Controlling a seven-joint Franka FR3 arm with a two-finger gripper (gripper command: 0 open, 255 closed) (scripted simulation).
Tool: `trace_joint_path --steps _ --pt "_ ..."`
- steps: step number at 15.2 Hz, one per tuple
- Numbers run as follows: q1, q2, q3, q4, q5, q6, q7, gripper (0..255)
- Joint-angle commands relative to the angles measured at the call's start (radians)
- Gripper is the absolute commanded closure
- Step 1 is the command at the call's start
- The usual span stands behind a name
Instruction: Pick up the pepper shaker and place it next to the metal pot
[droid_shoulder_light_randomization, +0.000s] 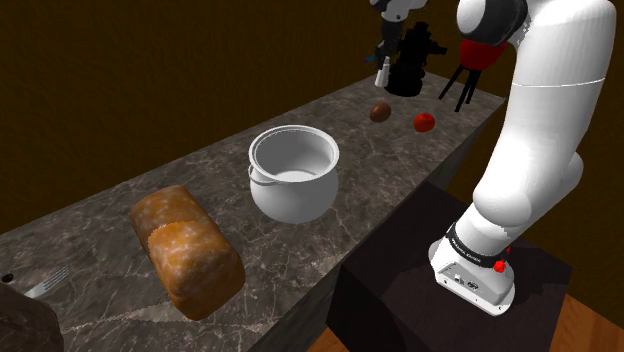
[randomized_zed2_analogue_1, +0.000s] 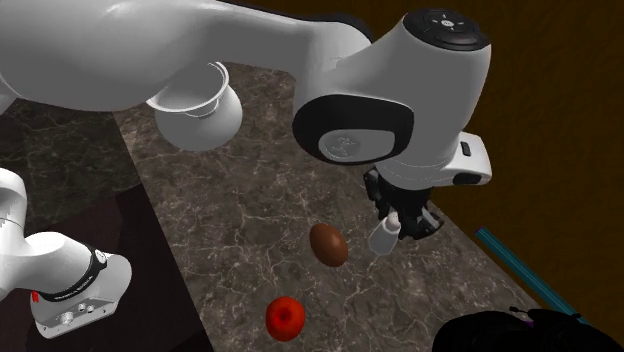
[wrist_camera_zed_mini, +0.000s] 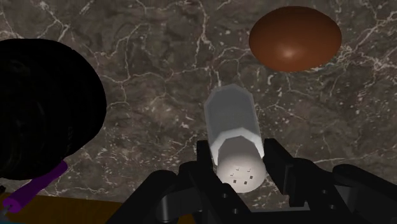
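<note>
The white round-bellied pot (droid_shoulder_light_randomization: 293, 175) stands on the dark marbled bench (droid_shoulder_light_randomization: 120, 195), well apart from the pale faceted pepper shaker (wrist_camera_zed_mini: 232, 121) my black pincer (wrist_camera_zed_mini: 240, 158) clasps by its holed cap near the brown egg (wrist_camera_zed_mini: 294, 38), so a shallow grip might let it slip.

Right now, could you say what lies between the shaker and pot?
Shoulder view: bare counter between shaker and pot; the brown egg sits just beside that line.

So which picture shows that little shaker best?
The wrist view: the pale pepper shaker sits close up, its holed cap facing the camera, clasped by the gripper. The shoulder view shows a small, far sliver of it; the second exterior view shows it small under the arm.
</note>
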Motion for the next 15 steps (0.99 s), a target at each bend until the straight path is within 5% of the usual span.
trace_joint_path --steps 1,15 --pt "-0.001 -0.002 -0.001 0.025 -0.001 -0.026 0.001 255" --pt "-0.017 0.005 -0.006 0.224 0.001 -0.218 -0.004 255"
